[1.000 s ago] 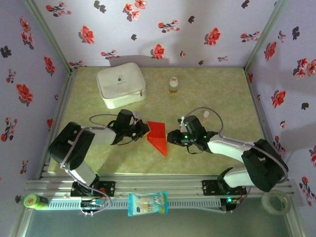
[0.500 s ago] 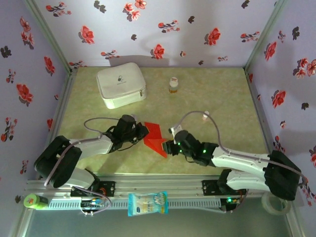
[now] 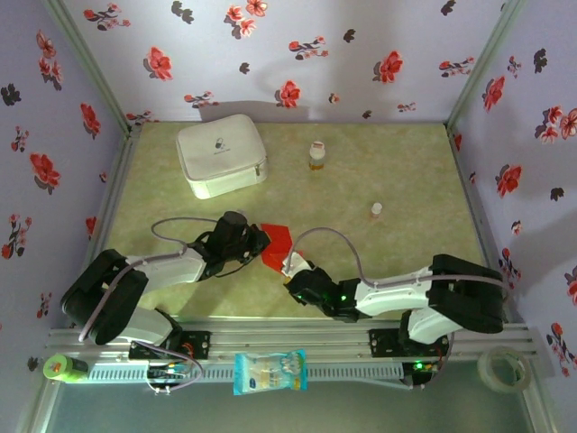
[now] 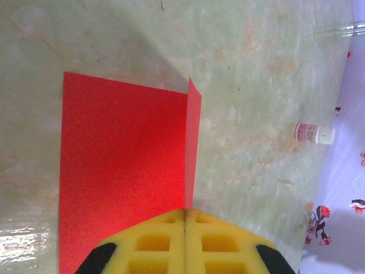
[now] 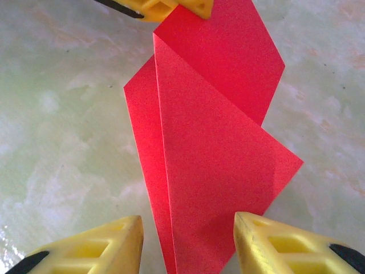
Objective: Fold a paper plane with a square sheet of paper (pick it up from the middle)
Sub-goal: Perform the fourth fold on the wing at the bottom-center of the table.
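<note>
Now, the green tabletop (image 3: pixel 406 180) carries it all, with the white zip case (image 3: pixel 221 155) parked toward its far left corner, well apart from the action. Closer to the middle of the near edge lies the red sheet (image 3: pixel 277 244), and it's no flat square any more. The right wrist view shows it folded into overlapping panels (image 5: pixel 217 171) that taper toward the near end.

The left gripper (image 3: pixel 255 242) is clamped tight on the sheet's left side, pads pressed together with a raised flap running into the seam between them. The right gripper (image 3: pixel 290 275) stands about half open, a finger on either side of the sheet's narrow near end, apparently gripping nothing.

This looks like mid-fold work: one arm pins while the other lines up a crease. The next move likely calls for the right jaws to pinch or press that tapered end without dragging the thin paper out of the left's hold.

A small bottle (image 3: pixel 316 155) stands near the far edge, and a smaller vial (image 3: pixel 375 211) sits off to the right.
</note>
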Robot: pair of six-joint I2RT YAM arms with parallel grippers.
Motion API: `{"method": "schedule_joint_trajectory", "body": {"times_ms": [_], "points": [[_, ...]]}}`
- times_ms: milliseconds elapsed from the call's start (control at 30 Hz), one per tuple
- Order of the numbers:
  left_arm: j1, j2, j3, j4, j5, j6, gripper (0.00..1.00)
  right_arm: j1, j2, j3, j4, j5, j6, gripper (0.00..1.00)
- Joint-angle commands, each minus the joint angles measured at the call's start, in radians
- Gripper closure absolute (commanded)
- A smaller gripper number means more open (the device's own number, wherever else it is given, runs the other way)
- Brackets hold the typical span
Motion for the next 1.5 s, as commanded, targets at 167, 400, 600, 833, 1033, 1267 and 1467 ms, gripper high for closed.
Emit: {"method": "schedule_joint_trajectory", "body": {"times_ms": [167,400,600,833,1033,1267,1467], "points": [[-0.009,-0.016,0.008,-0.013,-0.024,-0.019,1.00,0.008,0.100,0.066,0.064,0.081,-0.043,0.56],[-0.009,-0.016,0.011,-0.013,-0.022,-0.019,1.00,0.008,0.133,0.070,0.062,0.101,-0.018,0.62],[-0.010,-0.017,0.009,-0.015,-0.022,-0.019,1.00,0.008,0.134,0.061,0.060,0.099,0.005,0.71],[-0.010,-0.016,0.008,-0.020,-0.022,-0.015,1.00,0.009,0.139,0.068,0.042,0.120,0.021,0.80],[-0.010,-0.017,0.010,-0.037,-0.029,-0.006,0.89,0.009,0.138,0.066,0.042,0.127,0.023,0.86],[0.006,-0.006,0.019,-0.049,-0.032,0.007,0.69,0.008,0.135,0.066,0.044,0.125,0.012,0.88],[0.024,0.020,0.051,-0.078,-0.005,0.039,0.67,0.007,0.138,0.063,0.046,0.118,0.011,0.87]]}}
